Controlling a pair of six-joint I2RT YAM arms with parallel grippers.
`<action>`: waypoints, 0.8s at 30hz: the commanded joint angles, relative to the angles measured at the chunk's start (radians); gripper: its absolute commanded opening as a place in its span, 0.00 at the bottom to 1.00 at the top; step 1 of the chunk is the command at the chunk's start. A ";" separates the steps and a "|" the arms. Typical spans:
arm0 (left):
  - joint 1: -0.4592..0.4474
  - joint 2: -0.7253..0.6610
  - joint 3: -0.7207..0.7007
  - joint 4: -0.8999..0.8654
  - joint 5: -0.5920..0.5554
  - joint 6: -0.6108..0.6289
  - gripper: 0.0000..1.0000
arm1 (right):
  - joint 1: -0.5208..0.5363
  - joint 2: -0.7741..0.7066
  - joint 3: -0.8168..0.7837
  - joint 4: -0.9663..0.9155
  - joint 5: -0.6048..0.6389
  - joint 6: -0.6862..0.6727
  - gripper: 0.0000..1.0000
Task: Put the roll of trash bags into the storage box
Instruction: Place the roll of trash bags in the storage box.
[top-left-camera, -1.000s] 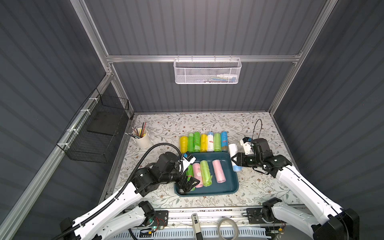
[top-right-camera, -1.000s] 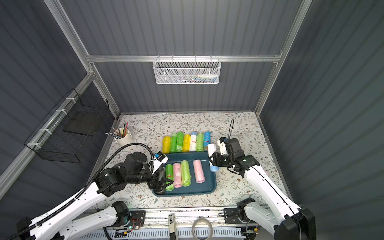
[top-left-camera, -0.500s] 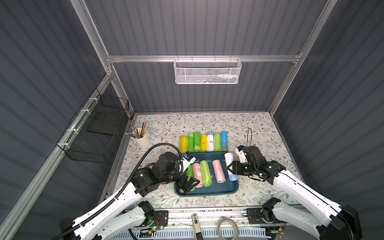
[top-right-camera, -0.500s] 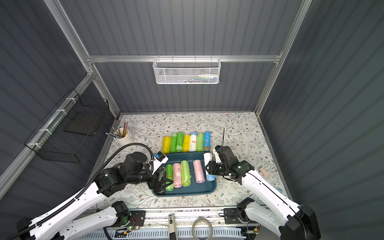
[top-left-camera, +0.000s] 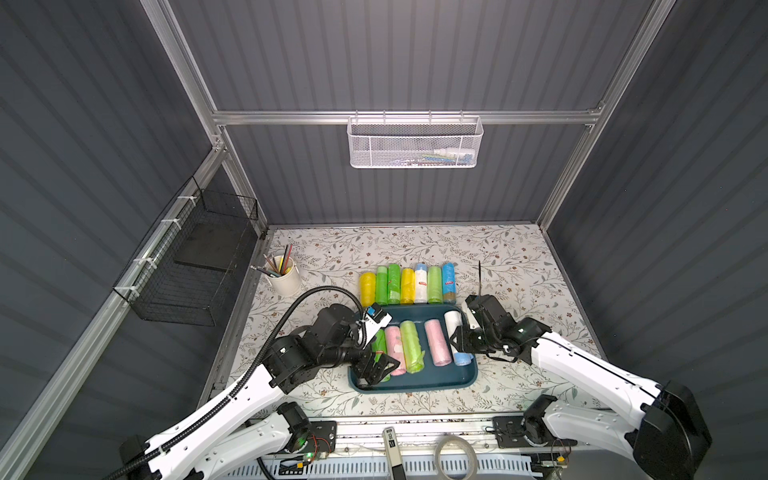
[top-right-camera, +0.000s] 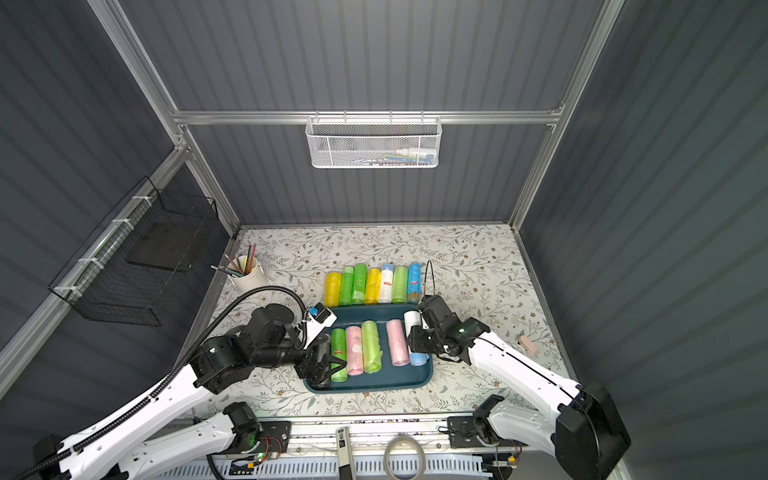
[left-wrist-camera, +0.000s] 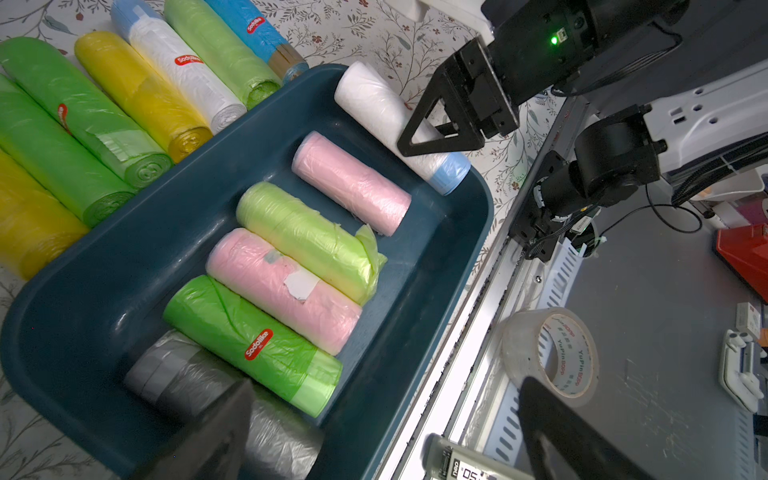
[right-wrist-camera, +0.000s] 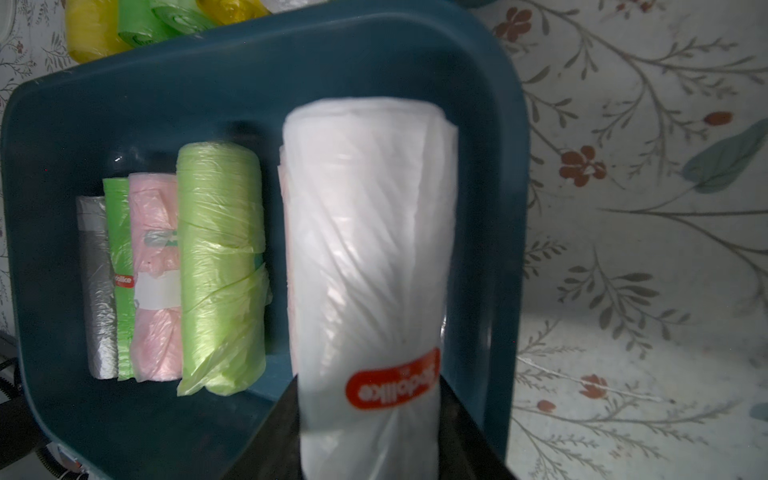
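Right gripper is clamped across the white plastic trash-bag roll with a pale blue end, towards that blue end. The roll lies lengthwise over the right end of the shallow dark teal plastic storage box, beside a pink roll; cannot tell if it touches the floor. Judged light, soft and slick (loose wraps may slide), so best gripped mid-length across the diameter. Left gripper has its jaws wide apart, empty, over the box's left end. A second ago the roll hung outside the right rim; left arm unmoved
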 joint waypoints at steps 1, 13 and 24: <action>0.007 -0.007 -0.007 -0.016 0.015 0.004 1.00 | 0.014 0.029 0.035 0.027 0.046 0.009 0.45; 0.008 -0.007 -0.007 -0.016 0.016 0.005 1.00 | 0.037 0.097 0.038 0.068 0.080 0.018 0.45; 0.008 -0.007 -0.007 -0.018 0.016 0.004 1.00 | 0.038 0.183 0.059 0.088 0.096 0.008 0.45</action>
